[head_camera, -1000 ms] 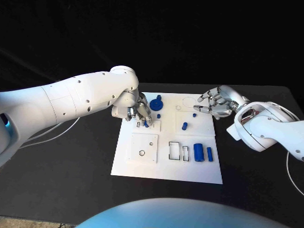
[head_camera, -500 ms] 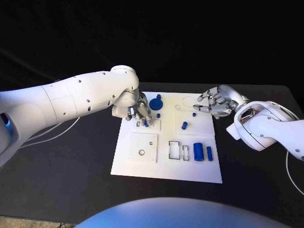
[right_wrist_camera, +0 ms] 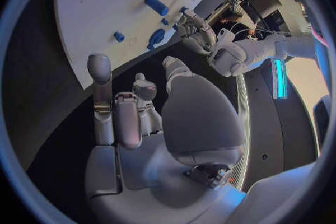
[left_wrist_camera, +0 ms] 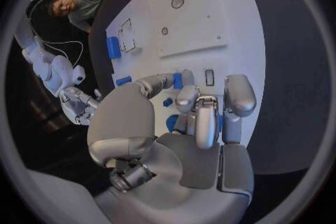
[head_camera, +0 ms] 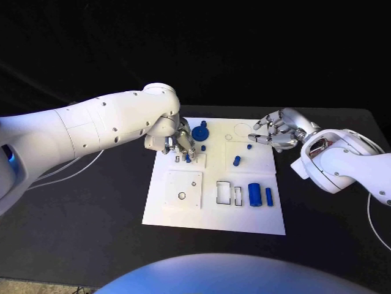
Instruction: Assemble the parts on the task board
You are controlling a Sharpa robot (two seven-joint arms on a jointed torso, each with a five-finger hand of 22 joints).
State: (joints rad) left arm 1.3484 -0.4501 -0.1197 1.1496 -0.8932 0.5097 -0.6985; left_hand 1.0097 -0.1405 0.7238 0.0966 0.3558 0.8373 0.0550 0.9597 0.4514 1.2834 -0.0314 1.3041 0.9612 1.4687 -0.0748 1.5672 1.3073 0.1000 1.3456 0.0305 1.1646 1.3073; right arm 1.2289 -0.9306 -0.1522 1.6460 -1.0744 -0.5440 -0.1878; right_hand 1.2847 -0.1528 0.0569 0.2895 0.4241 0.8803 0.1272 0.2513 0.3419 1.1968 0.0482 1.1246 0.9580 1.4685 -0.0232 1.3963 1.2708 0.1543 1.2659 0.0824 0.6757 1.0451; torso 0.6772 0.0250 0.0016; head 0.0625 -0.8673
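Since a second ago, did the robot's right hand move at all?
No. The right hand still hovers curled at the task board's far right edge, beside the same small blue peg.

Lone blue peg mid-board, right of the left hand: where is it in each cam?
Head view: blue peg mid-board, between the hands.
Left wrist view: beyond the fingertips, near the board's edge.
Right wrist view: on the board, past the fingers.
Shared landmark: left hand.
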